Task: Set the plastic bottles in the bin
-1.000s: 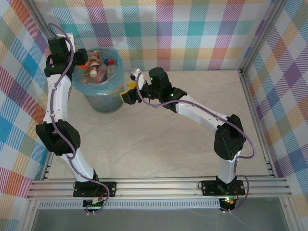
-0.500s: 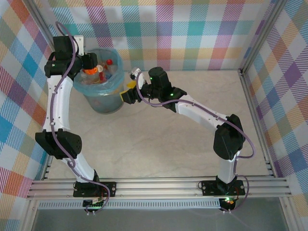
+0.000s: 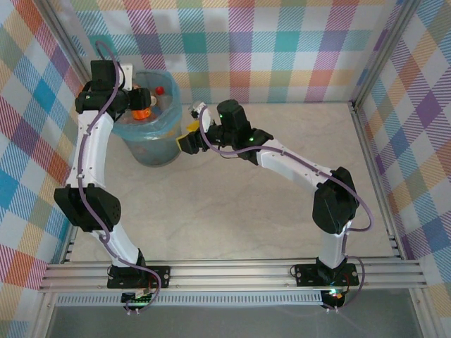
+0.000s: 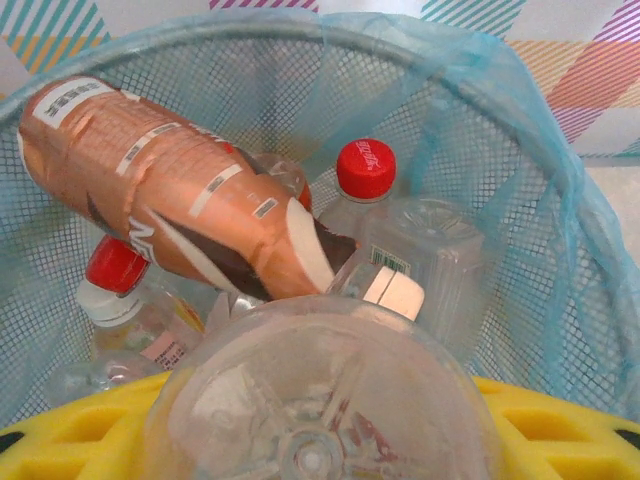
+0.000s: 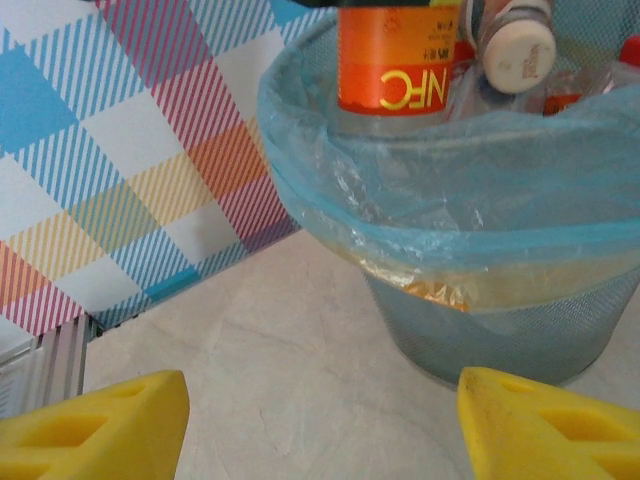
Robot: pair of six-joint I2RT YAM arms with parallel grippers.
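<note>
My left gripper (image 3: 136,104) is shut on a clear plastic bottle with an orange label (image 3: 144,111) and holds it over the bin (image 3: 149,134). In the left wrist view the bottle's clear base (image 4: 320,400) sits between my yellow pads (image 4: 560,420). Below it, inside the bin (image 4: 560,250), lie a brown-labelled bottle (image 4: 170,190) and two red-capped clear ones (image 4: 365,170) (image 4: 115,268). My right gripper (image 3: 189,134) is open and empty, beside the bin's right side. Its wrist view looks at the blue-lined bin (image 5: 480,240) and the held bottle (image 5: 392,60).
The bin stands at the table's back left, close to the checked wall (image 3: 232,42). A white-capped bottle (image 5: 515,40) pokes above the rim. Bare table (image 3: 232,204) stretches in front and to the right, up to the metal frame (image 3: 377,176).
My left gripper has carried the orange-labelled bottle rightward from the bin's left rim to over its opening. The right arm has stayed put.
</note>
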